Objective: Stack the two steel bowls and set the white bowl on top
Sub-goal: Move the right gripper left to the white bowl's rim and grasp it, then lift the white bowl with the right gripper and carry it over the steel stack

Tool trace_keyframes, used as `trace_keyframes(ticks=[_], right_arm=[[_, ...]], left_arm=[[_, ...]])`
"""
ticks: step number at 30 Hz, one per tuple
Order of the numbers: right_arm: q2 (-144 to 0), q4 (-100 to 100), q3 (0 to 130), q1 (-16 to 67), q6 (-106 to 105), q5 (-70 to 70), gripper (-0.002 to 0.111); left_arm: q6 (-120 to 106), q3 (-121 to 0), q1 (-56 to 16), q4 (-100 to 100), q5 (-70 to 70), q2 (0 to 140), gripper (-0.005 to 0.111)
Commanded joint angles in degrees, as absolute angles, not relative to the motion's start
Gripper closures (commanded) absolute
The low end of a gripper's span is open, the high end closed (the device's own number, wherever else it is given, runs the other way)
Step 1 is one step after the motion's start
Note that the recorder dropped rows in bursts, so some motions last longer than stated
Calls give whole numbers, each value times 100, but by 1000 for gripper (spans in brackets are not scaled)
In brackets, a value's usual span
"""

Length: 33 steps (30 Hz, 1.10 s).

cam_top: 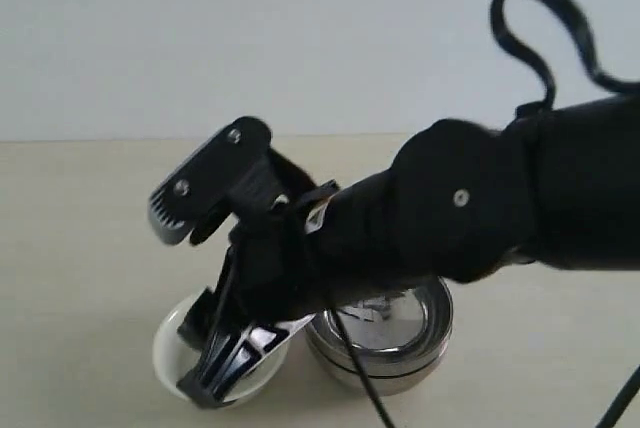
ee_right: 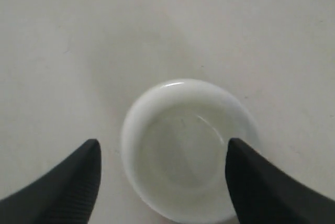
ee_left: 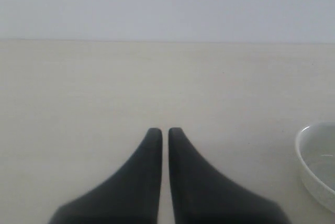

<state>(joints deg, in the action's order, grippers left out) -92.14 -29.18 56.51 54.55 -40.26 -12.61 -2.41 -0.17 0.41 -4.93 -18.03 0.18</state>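
Reaching for white bowl on worktop with right fingers spread wide. Holding left fingers almost together, gripping nothing, white bowl off to their side. Seeing steel bowls, seemingly nested, just beside white bowl.

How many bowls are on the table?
2 for sure. The white bowl sits under the open right claw. A steel bowl stands beside it, to its right in the exterior view. It may be two stacked bowls; the arm hides part of it.

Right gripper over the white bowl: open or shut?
Open: the right gripper has its fingertips wide apart, above the white bowl.
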Motion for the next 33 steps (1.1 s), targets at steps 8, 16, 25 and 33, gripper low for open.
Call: trace_keyframes(ticks=[8,16,25,33], right_arm=[[-10553,-2750,5886,5839,-4546,-800,46],[-11205,-2750,6413,5839,-4561,-844,47],[-11437,-2599,6531,5839,-4606,-966,87],[-11225,-2504,6719,6193,-5199,-1236,108]], left_arm=[[-214,0,12,-493,-1761,0,103],[-214,0,12,-493,-1761,0,103],[-214,0,12,-493,-1761,0,103],[-214,0,12,-493,-1761,0,103]])
